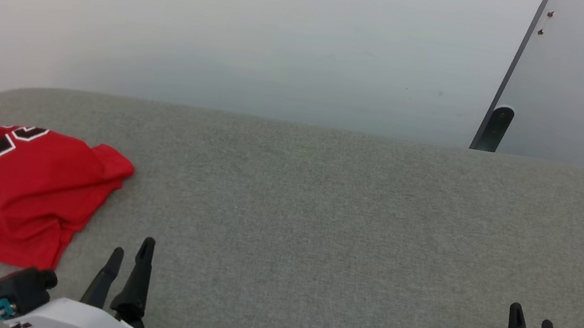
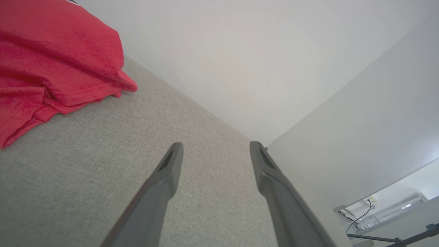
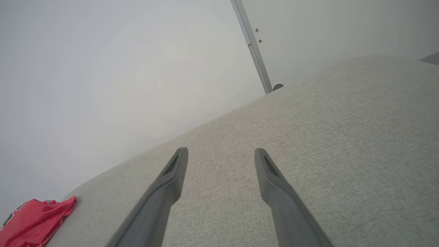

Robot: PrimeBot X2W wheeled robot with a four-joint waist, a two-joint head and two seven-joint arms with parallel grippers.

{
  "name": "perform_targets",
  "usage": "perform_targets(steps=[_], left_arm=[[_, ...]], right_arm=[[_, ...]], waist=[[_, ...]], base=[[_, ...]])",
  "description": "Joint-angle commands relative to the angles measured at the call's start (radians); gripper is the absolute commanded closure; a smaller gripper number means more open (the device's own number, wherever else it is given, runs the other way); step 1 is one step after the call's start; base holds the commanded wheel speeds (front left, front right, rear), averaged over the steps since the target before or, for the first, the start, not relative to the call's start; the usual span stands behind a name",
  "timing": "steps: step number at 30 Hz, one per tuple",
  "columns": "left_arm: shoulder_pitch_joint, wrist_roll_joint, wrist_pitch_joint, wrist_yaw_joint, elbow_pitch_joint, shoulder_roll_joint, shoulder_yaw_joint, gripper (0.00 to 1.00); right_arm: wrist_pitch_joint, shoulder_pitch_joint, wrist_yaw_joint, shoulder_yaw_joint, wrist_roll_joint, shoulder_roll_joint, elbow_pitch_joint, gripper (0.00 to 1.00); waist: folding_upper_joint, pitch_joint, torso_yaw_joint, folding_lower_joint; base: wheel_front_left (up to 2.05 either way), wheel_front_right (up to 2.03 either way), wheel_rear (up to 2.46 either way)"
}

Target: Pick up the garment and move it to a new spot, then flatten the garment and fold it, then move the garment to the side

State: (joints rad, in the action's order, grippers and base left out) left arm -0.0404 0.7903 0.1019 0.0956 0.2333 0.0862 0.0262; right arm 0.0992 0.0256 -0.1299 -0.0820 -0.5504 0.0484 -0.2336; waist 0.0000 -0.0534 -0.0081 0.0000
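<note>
Just right of the crumpled garment (image 1: 22,194), heaped at the left edge of the grey worktop (image 1: 321,205), the left end effector (image 1: 133,246) hangs with fingers apart, the right end effector (image 1: 531,316) likewise well beyond it; a shallow pinch may catch one layer and drag the heap over that edge.

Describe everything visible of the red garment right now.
The garment is red, soft-looking knit cloth, bunched into a rumpled mound at the left end of the grey fabric surface. Black white-outlined characters show at its far edge, a white bit at its left. Only the surface touches it; the open left gripper is nearby, apart.
</note>
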Motion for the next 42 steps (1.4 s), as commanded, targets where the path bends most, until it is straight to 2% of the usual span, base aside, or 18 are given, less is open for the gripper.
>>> perform_targets(steps=[1, 19, 42], left_arm=[[-0.003, -0.046, 0.011, 0.004, -0.02, -0.002, -0.004, 0.0], [0.014, -0.298, 0.06, 0.025, -0.063, -0.01, -0.007, 0.0], [0.027, -0.538, 0.112, 0.033, -0.102, -0.002, 0.005, 0.0]], right_arm=[[0.013, 0.002, -0.001, -0.001, 0.043, 0.001, 0.012, 0.0], [0.063, -0.009, -0.001, 0.0, 0.249, 0.002, 0.018, 0.0], [0.114, -0.018, -0.001, 0.0, 0.449, 0.002, 0.033, 0.0]], waist=[[0.0, -0.002, 0.0, 0.0], [0.0, -0.02, -0.003, 0.0], [0.0, -0.041, -0.008, 0.0]], base=[[0.0, 0.0, 0.0], [0.0, 0.0, 0.0], [0.0, 0.0, 0.0]])
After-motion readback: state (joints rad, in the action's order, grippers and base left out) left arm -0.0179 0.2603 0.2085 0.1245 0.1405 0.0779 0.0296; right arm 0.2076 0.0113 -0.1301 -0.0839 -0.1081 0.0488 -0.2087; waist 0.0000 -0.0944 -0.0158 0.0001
